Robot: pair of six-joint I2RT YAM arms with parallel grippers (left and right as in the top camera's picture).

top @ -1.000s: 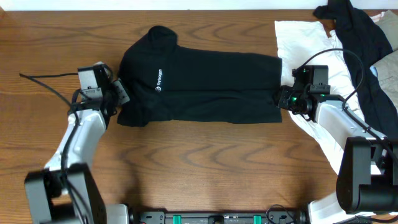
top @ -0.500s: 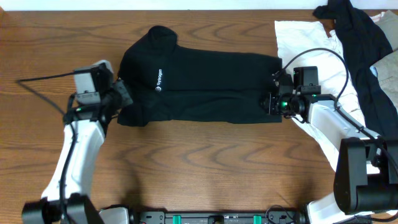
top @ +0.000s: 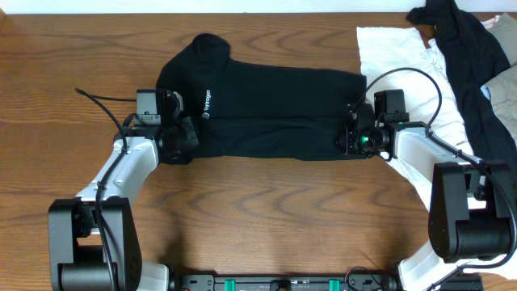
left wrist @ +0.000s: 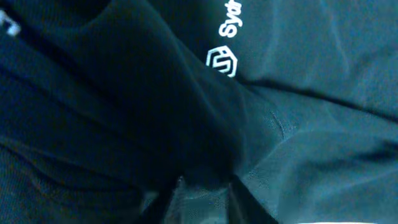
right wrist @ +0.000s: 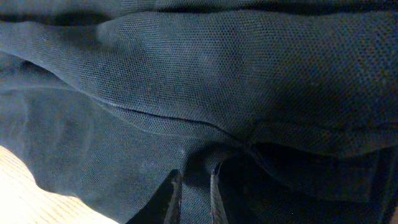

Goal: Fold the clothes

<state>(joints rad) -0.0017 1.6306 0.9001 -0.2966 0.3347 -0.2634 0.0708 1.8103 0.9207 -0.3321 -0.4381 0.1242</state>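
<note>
Looking down on the brown wood-grain table (top: 266, 218), we have the black short-sleeved polo shirt (top: 275, 105), soft and matte, spread lengthwise across the middle. Its shoulder end is toward the left arm and its hem end toward the right. The small white chest logo (top: 205, 103) faces up, so the front is showing.

Both arms are on the near long edge. The left gripper (top: 184, 133) sits at the near shoulder corner, just below the logo. The right gripper (top: 347, 137) sits at the near hem corner. On the right wrist camera the fingers (right wrist: 175, 198) stand close together but still part open over the knit fabric, and that does not read as a firm grip yet. On the left wrist camera it is darker, but a raised fold of shirt runs straight down between the fingers (left wrist: 180, 196), so I call that closing on cloth, not yet clamped.

Progress? Early, by my reading. The shirt is laid out and fairly smooth, and 1 sleeve pokes out at the far shoulder. A faint line runs along its length. I cannot tell whether that is a fold edge or only a crease. Both grippers are at 1 edge, neither gripping it yet, and whether a lengthwise fold is already made stays open. Any crosswise fold into a compact packet remains to do.

Off to the right, the large white wrinkled cloth (top: 388, 52) and a second black garment with no logo (top: 464, 48) lie apart from the action.
</note>
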